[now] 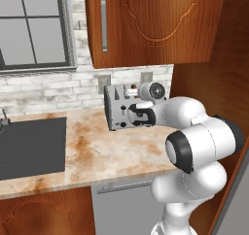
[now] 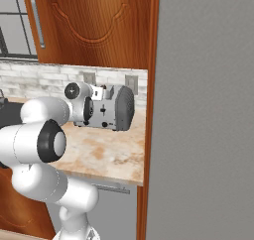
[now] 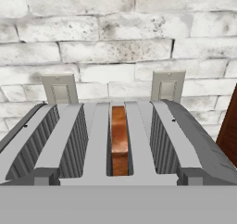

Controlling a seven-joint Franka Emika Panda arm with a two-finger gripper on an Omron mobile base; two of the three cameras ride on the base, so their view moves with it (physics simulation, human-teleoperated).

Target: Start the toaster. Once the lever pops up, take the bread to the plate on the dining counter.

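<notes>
The silver-grey toaster [image 1: 115, 109] stands at the back of the marbled worktop [image 1: 97, 151], against the white brick wall. From above, its slots [image 3: 69, 140] run away from me. The brown-crusted bread [image 3: 119, 144] sits deep in the third slot from the left. My gripper [image 1: 133, 116] hovers right at the toaster's front face, open and holding nothing. From the other side the hand [image 2: 88, 110] covers part of the toaster [image 2: 118, 110]. The plate and the dining counter are out of view.
A dark sink [image 1: 29, 146] lies left of the toaster. A wooden wall cabinet [image 1: 151, 25] hangs above it. Two outlets [image 3: 167, 86] sit on the wall behind. A tall grey panel [image 2: 203, 110] and a wooden side wall [image 2: 150, 85] close off the right.
</notes>
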